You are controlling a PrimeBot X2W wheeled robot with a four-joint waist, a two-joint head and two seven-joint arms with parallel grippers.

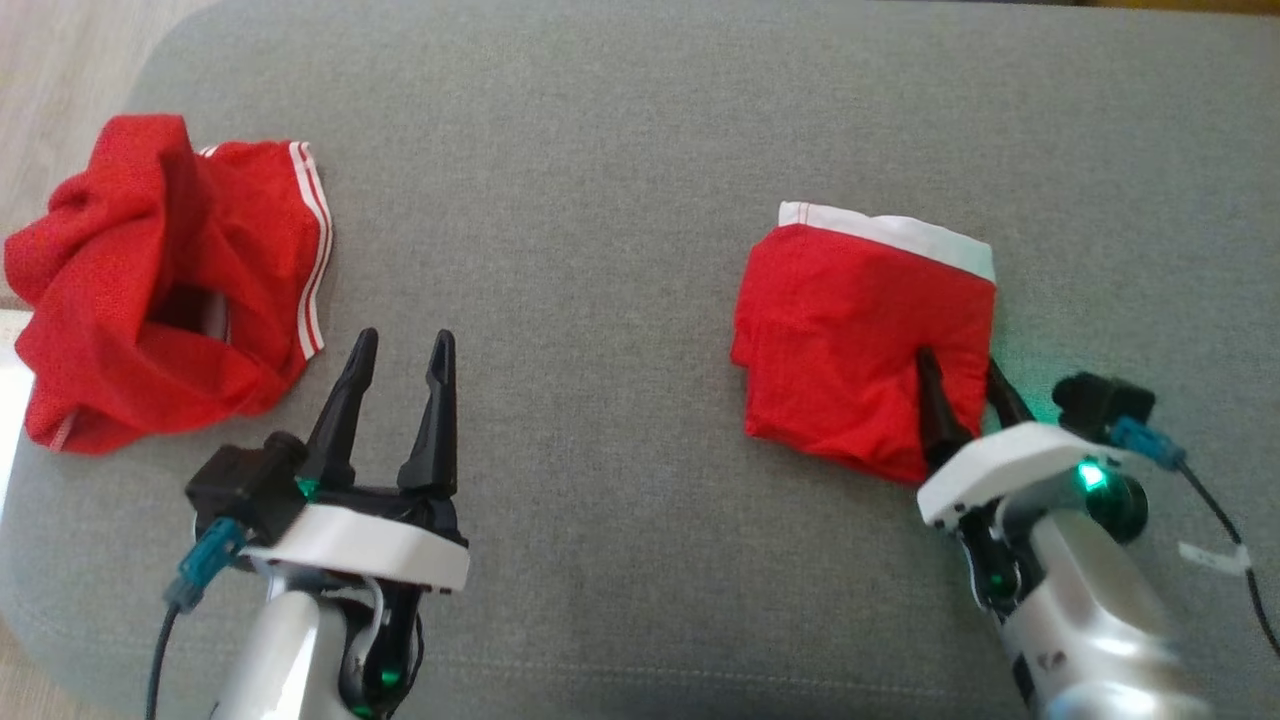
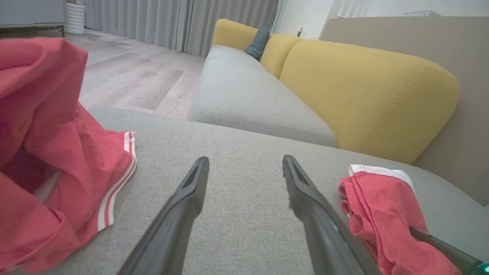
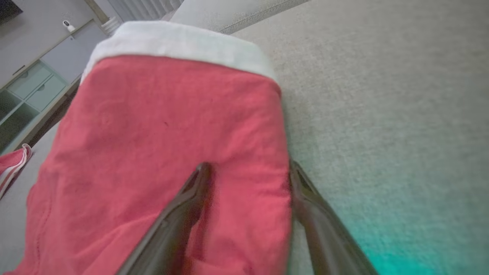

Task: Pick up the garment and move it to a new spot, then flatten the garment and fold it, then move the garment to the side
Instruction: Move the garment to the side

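1. The folded red cloth garment with white waistband [image 1: 860, 330] lay on the right of the grey fabric cushion [image 1: 600, 250].
2. The right gripper [image 1: 958, 360] straddled its edge, wide apart and unclamped; the left gripper [image 1: 405, 335] was spread and empty.
3. Probably the move-aside step: the edge needed pinching.

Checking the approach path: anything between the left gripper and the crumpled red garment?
Nothing visible. Bare grey cushion separates the open left gripper from the crumpled garment; the folded garment lies by the right gripper.
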